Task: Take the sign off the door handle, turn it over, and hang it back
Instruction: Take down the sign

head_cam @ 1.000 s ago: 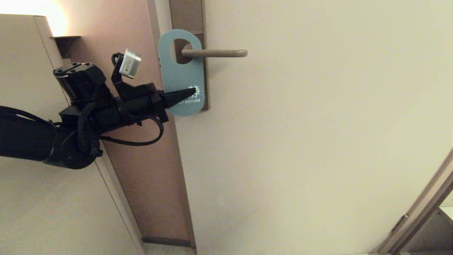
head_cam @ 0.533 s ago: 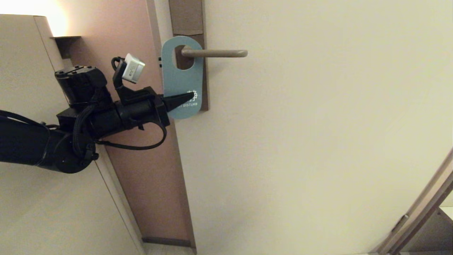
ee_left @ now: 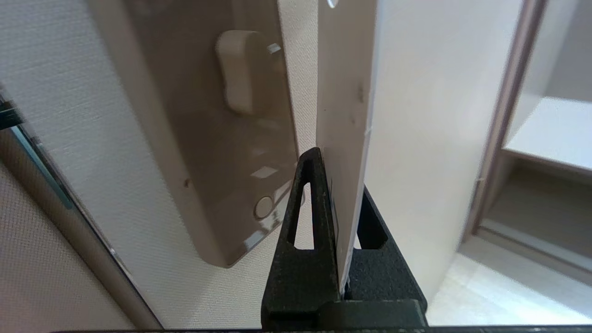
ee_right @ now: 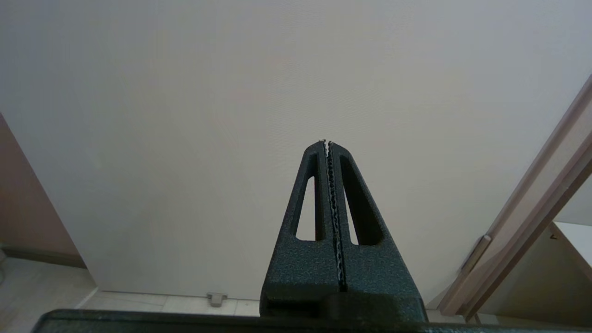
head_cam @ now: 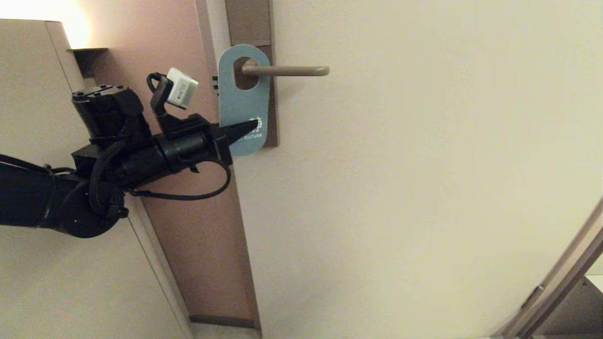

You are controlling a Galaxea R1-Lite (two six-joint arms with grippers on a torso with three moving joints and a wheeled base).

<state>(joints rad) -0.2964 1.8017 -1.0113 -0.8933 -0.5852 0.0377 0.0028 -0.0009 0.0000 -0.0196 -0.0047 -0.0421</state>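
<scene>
**Sign turning edge-on at the lever, left gripper clamped on its lower end**

Since a second ago the sign (head_cam: 243, 101) has swung: it then sat tilted and broad-faced, with its hole raised over the lever; now it looks narrower and more upright, its blue-grey face turned partly away from the head camera, and it has shifted slightly right. The wrist has rolled with it, and the small white box (head_cam: 182, 88) on the arm has moved right as well.

Far left in the head view: a beige panel (head_cam: 28, 117), then a pinkish-brown strip of wall (head_cam: 188, 226). The left arm comes in from the left edge, dark and bulky, with a black cable (head_cam: 188, 195) looping beneath it. The left gripper (head_cam: 254, 125) points right, pinched tight on the sign's lower end, over the white print. The left wrist view shows the card nearly edge-on (ee_left: 344, 115), its white side visible, squeezed between both fingers (ee_left: 310, 208).

Next right: the sign's oval hole is around the root of the door handle (head_cam: 292, 71), which sticks out level to the right from the brown-grey backplate (head_cam: 248, 21). The sign overlaps the backplate.

Right of that is the plain cream door (head_cam: 424, 188), and a door frame (head_cam: 556, 278) in the bottom right corner.

The right gripper (ee_right: 327, 143) shows only in its own wrist view, fingers pressed together on nothing, facing the cream door.
</scene>
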